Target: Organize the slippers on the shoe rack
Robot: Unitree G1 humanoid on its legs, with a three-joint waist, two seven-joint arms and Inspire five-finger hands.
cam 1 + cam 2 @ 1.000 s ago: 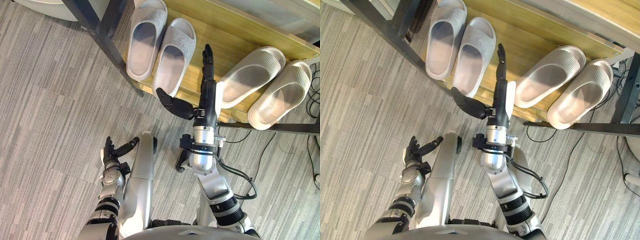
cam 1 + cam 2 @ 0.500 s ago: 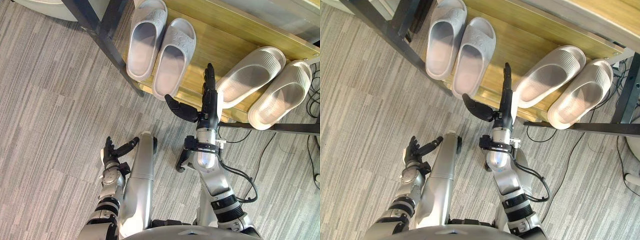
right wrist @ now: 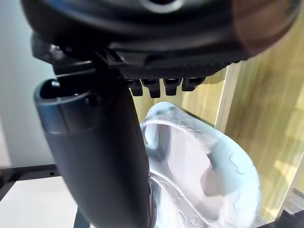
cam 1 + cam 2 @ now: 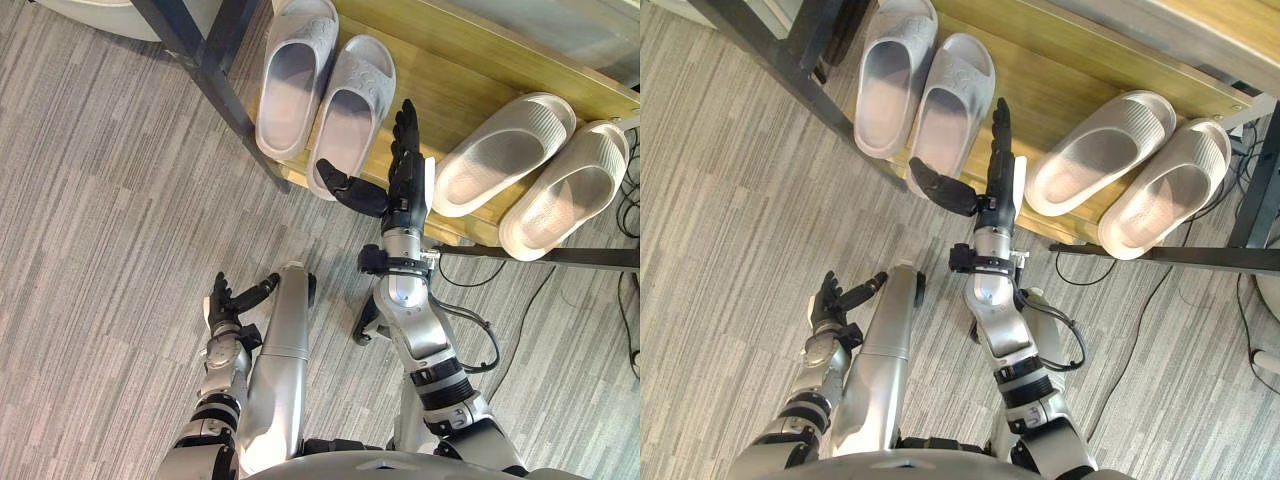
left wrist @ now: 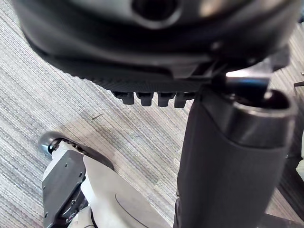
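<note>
Two pairs of slippers lie on the wooden shelf of the shoe rack [image 4: 445, 70], toes pointing to the top of the frame. A grey pair [image 4: 290, 75] sits side by side at upper centre, and a pale ribbed pair [image 4: 505, 150] lies angled at upper right, well apart from the grey pair. The heel of the grey slipper nearer the centre [image 4: 350, 110] juts over the shelf's front edge. The right hand [image 4: 402, 185] lies over the bare shelf between the two pairs, its fingers straight and pressed together and holding nothing. Its thumb [image 4: 352, 192] is spread wide toward that grey heel, and whether it touches cannot be told. In the right wrist view the grey slipper [image 3: 204, 175] shows close past the thumb. The left hand [image 4: 222, 300] hangs at lower left over the striped grey carpet [image 4: 100, 200], fingers loosely extended and empty. A dark frame post [image 4: 215, 80] crosses at upper left.
</note>
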